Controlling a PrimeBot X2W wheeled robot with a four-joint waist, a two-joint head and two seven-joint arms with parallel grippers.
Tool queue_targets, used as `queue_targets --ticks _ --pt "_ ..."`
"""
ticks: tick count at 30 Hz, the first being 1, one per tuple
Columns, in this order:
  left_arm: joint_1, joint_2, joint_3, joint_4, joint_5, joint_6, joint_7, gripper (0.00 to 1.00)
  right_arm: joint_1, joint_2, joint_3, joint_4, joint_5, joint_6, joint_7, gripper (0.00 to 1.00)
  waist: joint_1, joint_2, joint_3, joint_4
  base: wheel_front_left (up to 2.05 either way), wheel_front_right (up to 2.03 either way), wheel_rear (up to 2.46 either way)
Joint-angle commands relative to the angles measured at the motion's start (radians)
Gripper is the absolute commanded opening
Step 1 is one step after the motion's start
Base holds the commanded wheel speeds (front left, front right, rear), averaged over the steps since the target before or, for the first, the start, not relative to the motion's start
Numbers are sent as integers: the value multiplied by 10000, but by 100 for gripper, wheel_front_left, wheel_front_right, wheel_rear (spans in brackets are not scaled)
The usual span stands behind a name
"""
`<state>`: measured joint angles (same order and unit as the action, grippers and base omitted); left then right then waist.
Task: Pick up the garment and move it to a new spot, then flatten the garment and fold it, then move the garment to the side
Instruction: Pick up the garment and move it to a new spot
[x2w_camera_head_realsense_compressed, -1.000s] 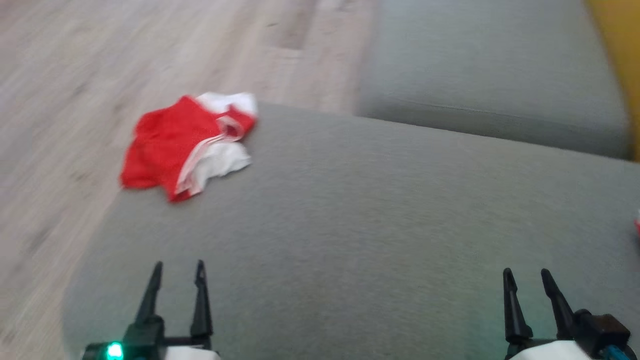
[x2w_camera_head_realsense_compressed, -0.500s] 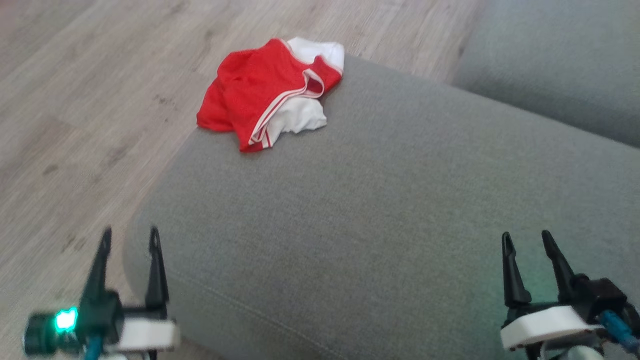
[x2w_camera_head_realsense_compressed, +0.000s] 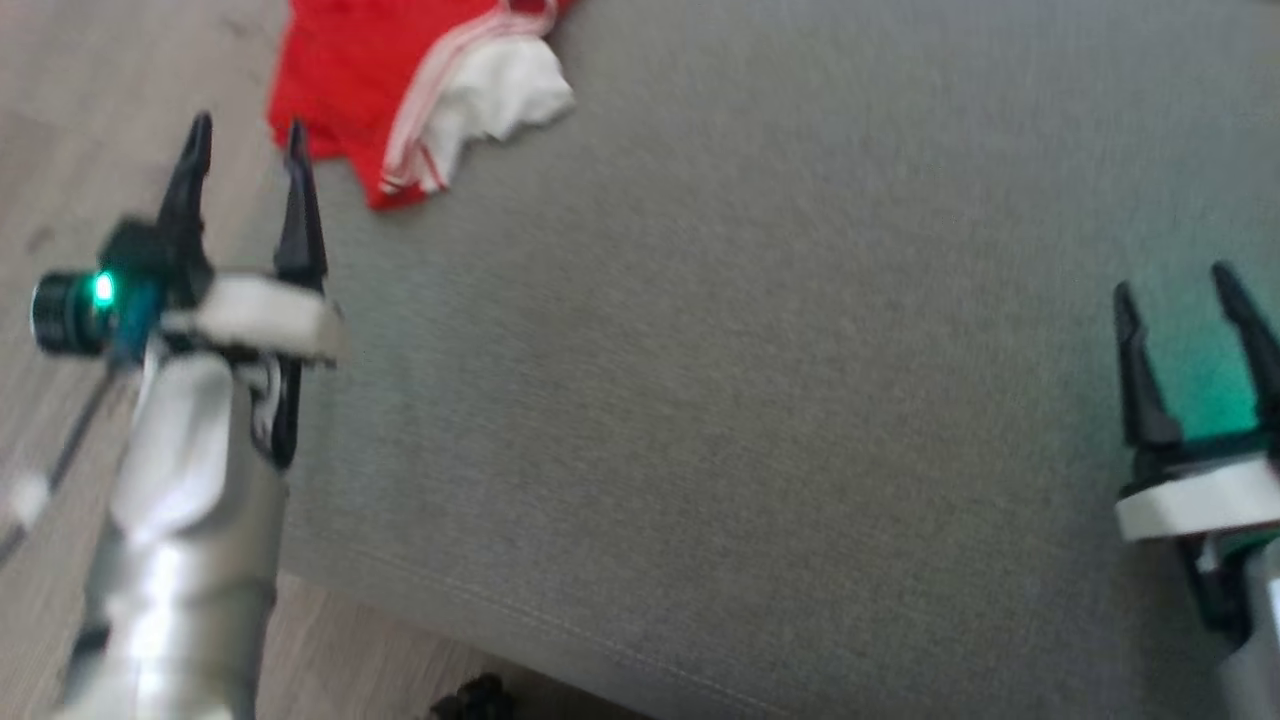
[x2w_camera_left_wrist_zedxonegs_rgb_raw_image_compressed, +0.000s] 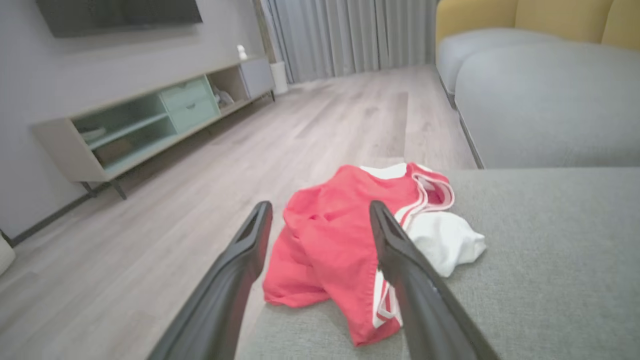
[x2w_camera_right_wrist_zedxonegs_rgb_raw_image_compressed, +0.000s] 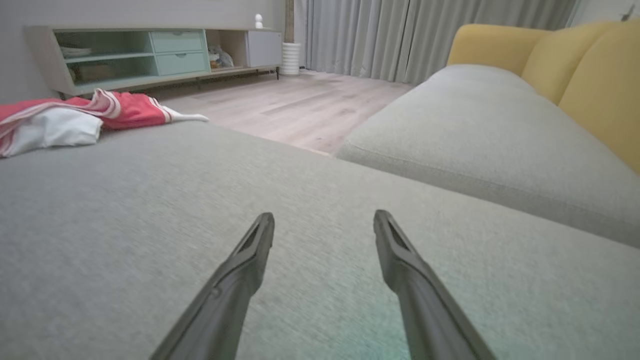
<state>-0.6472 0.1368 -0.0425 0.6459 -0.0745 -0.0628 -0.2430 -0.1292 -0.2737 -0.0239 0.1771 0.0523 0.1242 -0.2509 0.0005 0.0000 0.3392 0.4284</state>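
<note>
The garment (x2w_camera_head_realsense_compressed: 400, 90) is a crumpled red and white piece with striped trim, lying at the far left corner of the grey cushion (x2w_camera_head_realsense_compressed: 760, 350). In the left wrist view the garment (x2w_camera_left_wrist_zedxonegs_rgb_raw_image_compressed: 345, 235) hangs partly over the cushion's edge. My left gripper (x2w_camera_head_realsense_compressed: 245, 135) is open, raised just short of the garment's near edge, nothing between its fingers. My right gripper (x2w_camera_head_realsense_compressed: 1180, 285) stands open over the cushion's right side, far from the garment (x2w_camera_right_wrist_zedxonegs_rgb_raw_image_compressed: 60, 122). In the right wrist view my right gripper (x2w_camera_right_wrist_zedxonegs_rgb_raw_image_compressed: 324, 220) points across bare grey fabric.
Wooden floor (x2w_camera_left_wrist_zedxonegs_rgb_raw_image_compressed: 200, 165) lies left of and beyond the cushion. A low media cabinet (x2w_camera_left_wrist_zedxonegs_rgb_raw_image_compressed: 150, 120) stands along the wall. A second grey seat (x2w_camera_right_wrist_zedxonegs_rgb_raw_image_compressed: 490, 135) with yellow backrests (x2w_camera_right_wrist_zedxonegs_rgb_raw_image_compressed: 590, 85) lies to the right, beyond a gap.
The head camera has tilted down and shifted. My left arm has reached forward, so its open fingers are now close to the garment. Both grippers stay open.
</note>
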Motion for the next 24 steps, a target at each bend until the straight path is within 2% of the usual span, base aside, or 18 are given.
queue_targets --ticks 1,5,12,13,14,15,18,21,24 --pt "-745 367 211 508 -146 -90 187 100 -279 -340 141 -407 -60 65 -109 100 -5 0 1371 -666 0 0 0" --pt "-2027 397 58 2371 -410 -403 563 100 -582 -708 174 -617 -68 65 -109 100 -5 0 2006 -790 0 0 0" --pt "-3040 561 -140 4479 -397 -410 331 100 -940 -987 297 -755 -169 65 -109 100 -5 0 2607 -921 0 0 0" --pt "-3122 604 -156 4629 -367 -319 221 82 -977 -973 300 -752 -168 65 -109 100 -5 0 2630 -940 0 0 0" --pt "-3195 637 -149 4718 -355 -202 105 59 -1004 -953 305 -749 -173 65 -109 100 -5 0 2639 -959 0 0 0" --pt "-3279 691 -148 4706 -330 -94 -14 0 -1018 -934 310 -747 -180 65 -109 100 -5 0 2646 -975 0 0 0" --pt "-3426 806 -149 4372 -239 235 -168 0 -1009 -873 293 -703 -173 65 -109 100 -5 0 2580 -1004 0 0 0" --pt "-3369 993 -169 3090 -41 527 -181 0 -1037 -718 276 -613 -137 65 -109 100 -5 0 2319 -1092 0 0 0" --pt "-3185 1185 -222 1578 170 610 -183 0 -1087 -398 345 -528 -85 65 -109 100 -5 0 1836 -1272 0 0 0"
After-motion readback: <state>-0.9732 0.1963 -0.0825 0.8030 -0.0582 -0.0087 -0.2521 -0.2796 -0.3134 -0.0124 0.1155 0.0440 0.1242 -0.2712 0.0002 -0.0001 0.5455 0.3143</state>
